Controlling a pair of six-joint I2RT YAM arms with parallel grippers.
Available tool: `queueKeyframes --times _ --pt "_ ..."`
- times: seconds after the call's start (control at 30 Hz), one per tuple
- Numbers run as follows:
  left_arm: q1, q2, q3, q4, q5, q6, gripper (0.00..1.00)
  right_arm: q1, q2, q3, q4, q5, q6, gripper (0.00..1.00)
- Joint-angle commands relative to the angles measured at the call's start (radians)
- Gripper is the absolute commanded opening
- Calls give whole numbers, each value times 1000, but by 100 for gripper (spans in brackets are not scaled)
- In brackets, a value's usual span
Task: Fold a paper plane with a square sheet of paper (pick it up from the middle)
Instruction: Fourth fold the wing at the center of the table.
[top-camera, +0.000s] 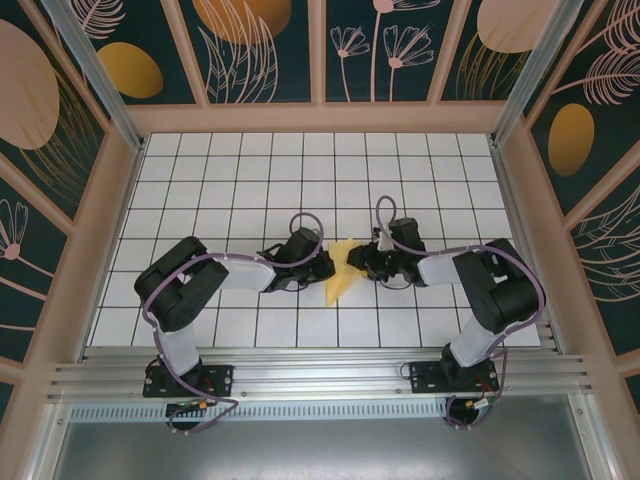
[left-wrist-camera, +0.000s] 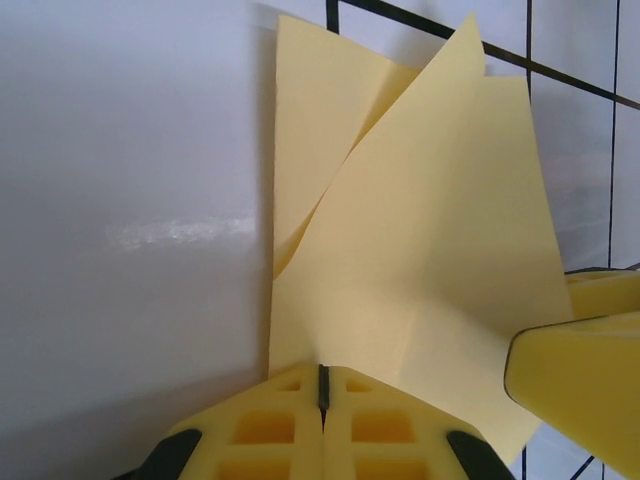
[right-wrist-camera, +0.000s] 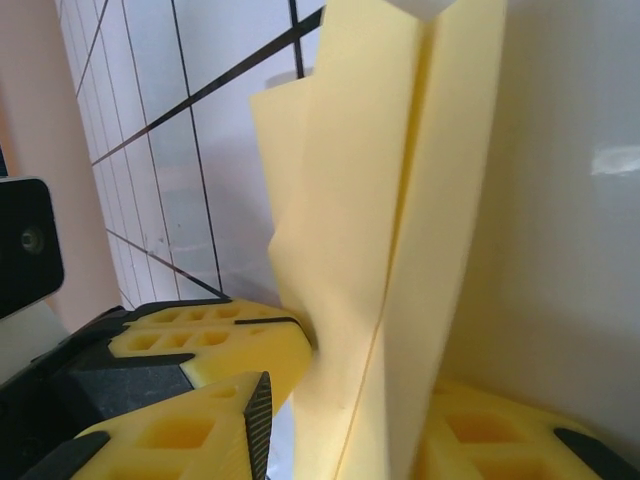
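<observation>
Part-folded yellow sheet of paper (left-wrist-camera: 420, 230), one edge clamped in left gripper (left-wrist-camera: 323, 378), standing folds inside part-open right gripper (right-wrist-camera: 370, 390), gridded table (left-wrist-camera: 120, 150) beneath both.

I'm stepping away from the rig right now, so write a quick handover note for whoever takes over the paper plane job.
Left gripper: shut on the near edge of the yellow paper.
Right gripper: fingers stand either side of the paper; whether they press it is unclear.
Paper: mid-table, between both grippers.
Done: partly folded, with creases and overlapping flaps.
Left: it is not a slim dart yet; the remaining folds are still to be made.
</observation>
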Motion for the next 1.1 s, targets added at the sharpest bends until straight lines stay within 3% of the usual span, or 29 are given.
queueKeyframes --times 0.0,0.37,0.6,1.07 --pt "3 -18 -31 21 2 -40 7 22 -19 -12 78 4 37 36" --pt "3 -36 -98 139 -7 -144 8 57 -24 -28 99 107 115 37" --pt "3 -47 -111 163 -15 -169 8 77 -5 -15 106 100 122 27" --pt "4 -56 -137 228 4 -199 9 83 67 69 54 79 41 27"
